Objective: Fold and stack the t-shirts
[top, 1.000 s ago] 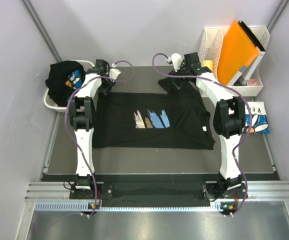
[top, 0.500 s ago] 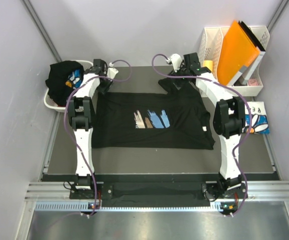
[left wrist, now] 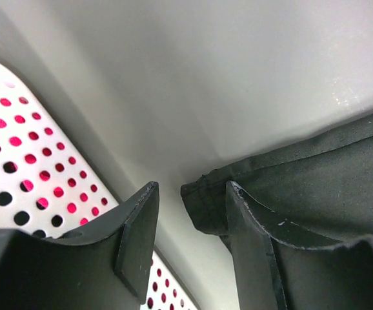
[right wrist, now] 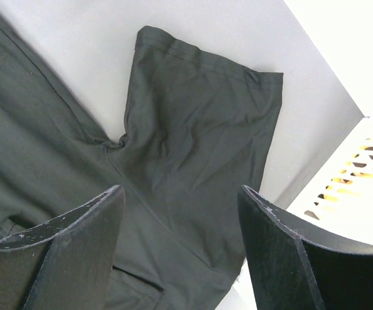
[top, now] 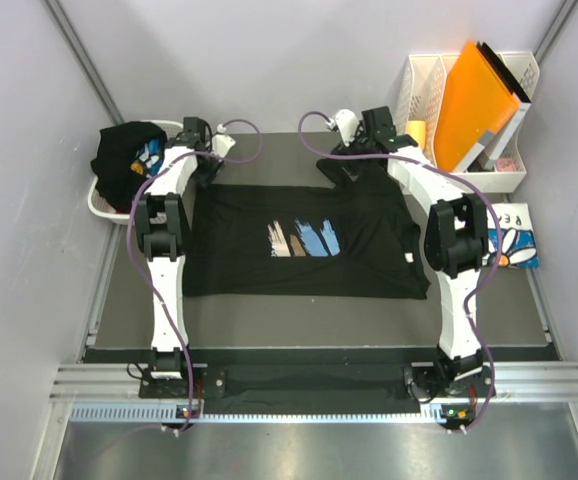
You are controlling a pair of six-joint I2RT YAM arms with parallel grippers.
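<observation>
While both arms reach toward the upper edge of the dark mat, the black t-shirt lies spread flat in the middle of the overhead view, its blue, white and tan print facing up near the centre

The left gripper sits at the shirt's upper-left corner. In the left wrist view its jaws stand apart. The hemmed corner of cloth lies in the gap, close against the finger on the right side of the frame, with bare surface showing between the cloth and the other finger. Nothing is clamped

The right gripper hovers with its jaws spread wide over the sleeve, which sticks out from the shirt's upper edge. In the right wrist view the sleeve fills the upper middle of the frame, lying flat with a few creases where it joins the body, and neither finger presses on it

At the upper left of the overhead view a white laundry basket holds a bundled black tee with a patch of blue print showing. At the right edge, on the mat, lies a folded white tee with a blue daisy design. Above it, in the upper right, an orange folder leans in a white file rack
</observation>
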